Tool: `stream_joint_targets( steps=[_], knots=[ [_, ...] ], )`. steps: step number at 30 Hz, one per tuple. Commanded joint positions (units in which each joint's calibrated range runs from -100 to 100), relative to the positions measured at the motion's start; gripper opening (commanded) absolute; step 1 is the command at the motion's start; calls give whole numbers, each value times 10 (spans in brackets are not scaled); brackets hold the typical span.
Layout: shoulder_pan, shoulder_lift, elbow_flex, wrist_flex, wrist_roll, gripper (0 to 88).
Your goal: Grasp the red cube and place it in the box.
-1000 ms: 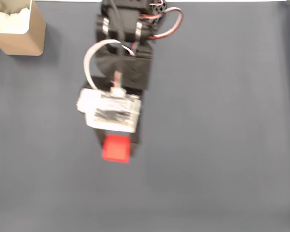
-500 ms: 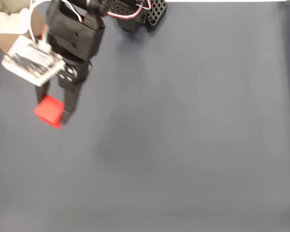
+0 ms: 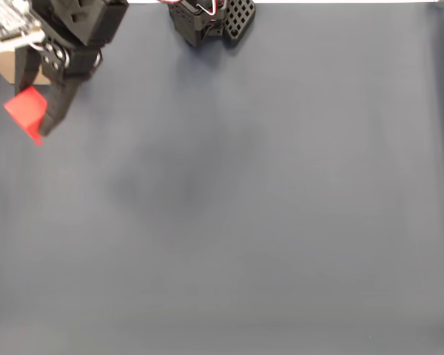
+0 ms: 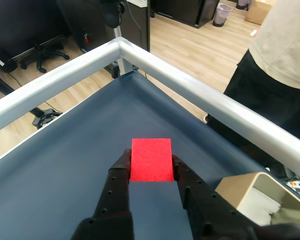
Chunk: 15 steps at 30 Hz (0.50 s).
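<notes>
Red cube in tool | near table corner | box beside

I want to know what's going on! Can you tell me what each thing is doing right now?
Cube: pinched in the pincer, off the table, not in the box yet.
Pincer: shut on the cube, next to the box.
Box: open on top, white padding inside, no cube in it.

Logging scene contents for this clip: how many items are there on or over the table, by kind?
Red cube: 1, clamped in the gripper
Box: 1, tan with white interior
Total: 2
</notes>
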Motion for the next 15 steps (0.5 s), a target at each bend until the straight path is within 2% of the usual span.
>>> stream_joint_targets(
  steps=[1,15],
  knots=[
    [31,-29,-4,-2,0,40],
    [132,-19,-3,-3,-4,34]
  ],
)
